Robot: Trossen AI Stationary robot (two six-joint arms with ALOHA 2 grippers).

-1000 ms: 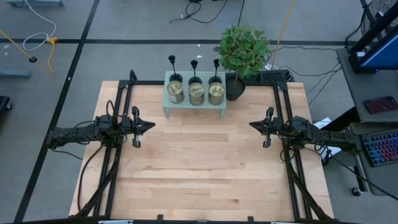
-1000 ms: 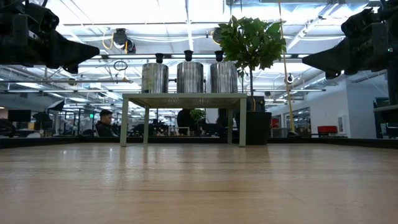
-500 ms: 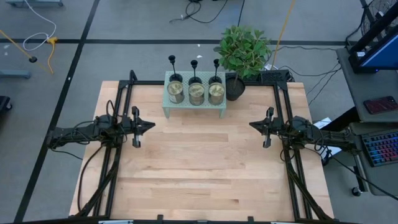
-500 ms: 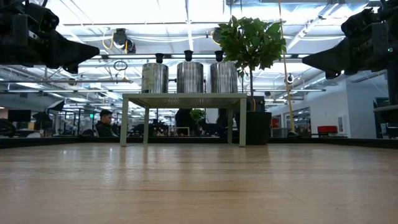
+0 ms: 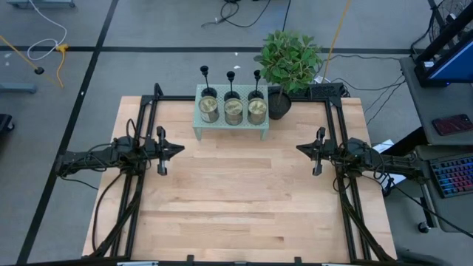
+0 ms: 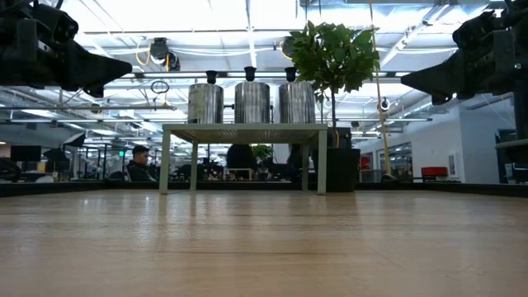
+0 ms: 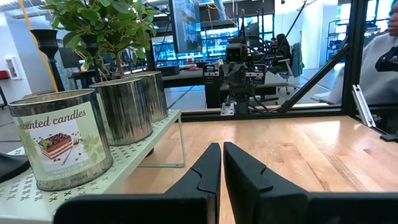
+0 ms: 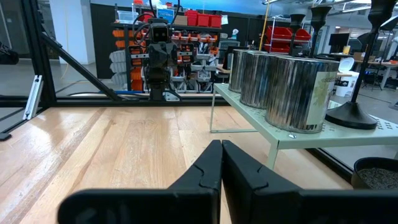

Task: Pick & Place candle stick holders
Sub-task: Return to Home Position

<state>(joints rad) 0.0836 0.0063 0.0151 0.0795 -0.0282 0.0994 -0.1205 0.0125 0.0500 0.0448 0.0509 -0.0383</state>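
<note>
Three black candle stick holders [image 5: 209,90] [image 5: 232,93] [image 5: 256,91] stand on their disc bases along the far edge of a pale green shelf [image 5: 230,127], behind three candle tins. Their cups show above the tins in the low view [image 6: 250,73]. One base shows in the right wrist view [image 8: 351,116], and two cups in the left wrist view [image 7: 45,35]. My left gripper [image 5: 179,148] hovers shut and empty at the table's left. My right gripper [image 5: 298,148] hovers shut and empty at the table's right. Each points toward the table's middle.
Three silver scented-candle tins [image 5: 233,111] stand in a row on the shelf in front of the holders. A potted plant [image 5: 287,60] in a black pot stands right of the shelf. Bare wood [image 5: 236,192] spreads between and in front of the arms. A person [image 6: 140,162] sits beyond the table.
</note>
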